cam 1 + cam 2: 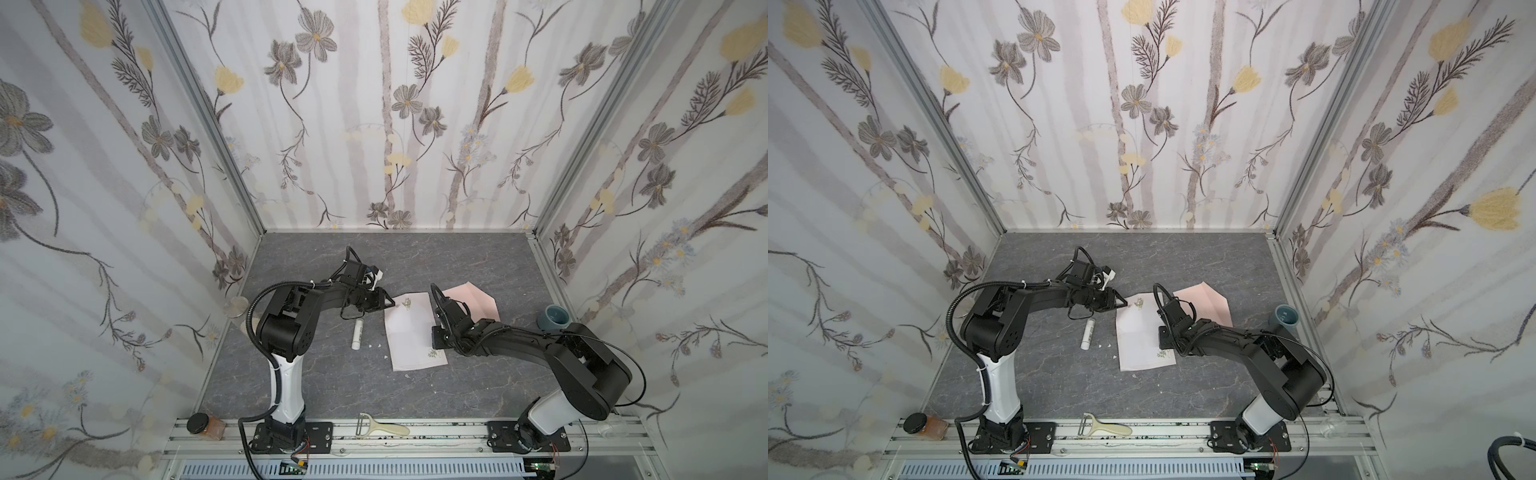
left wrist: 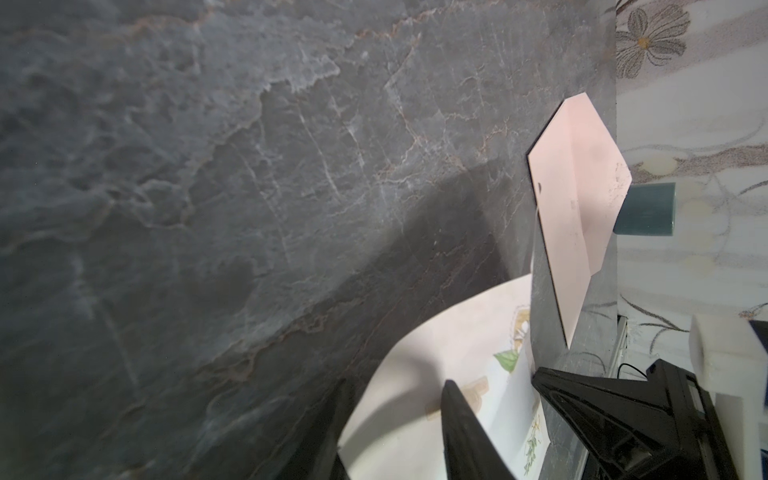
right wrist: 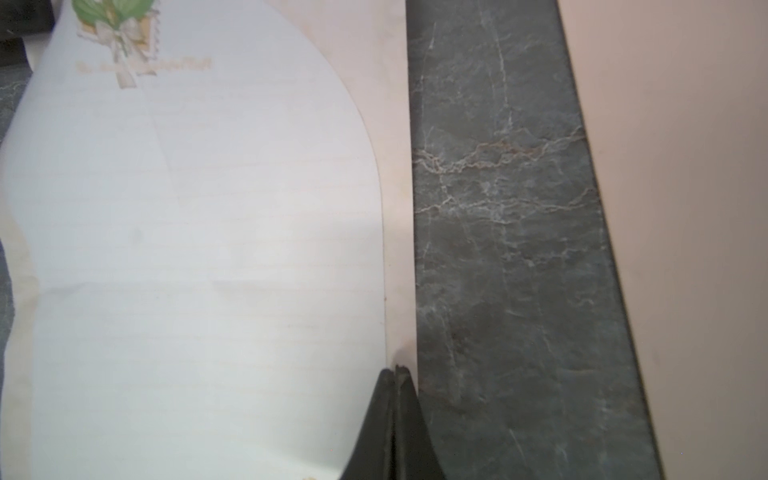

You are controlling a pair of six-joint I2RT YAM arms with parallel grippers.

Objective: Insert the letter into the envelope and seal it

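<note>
The letter (image 1: 411,336) (image 1: 1142,340), a white sheet with small floral prints, lies mid-table in both top views. The pink envelope (image 1: 473,302) (image 1: 1206,301) lies beyond its right edge, flap open. My left gripper (image 1: 390,302) (image 2: 397,382) stands at the letter's far left corner. Its jaws are apart, with the raised corner of the letter (image 2: 490,332) between them. My right gripper (image 1: 437,309) (image 3: 395,370) is shut on the letter's right edge, and the letter (image 3: 187,249) bulges upward there. A strip of table separates the letter from the envelope (image 3: 685,166) (image 2: 582,199).
A white glue stick (image 1: 357,336) lies left of the letter, under the left arm. A teal cup (image 1: 555,318) stands at the right wall. A peeler (image 1: 380,426) and a jar (image 1: 203,426) sit on the front rail. Patterned walls close three sides.
</note>
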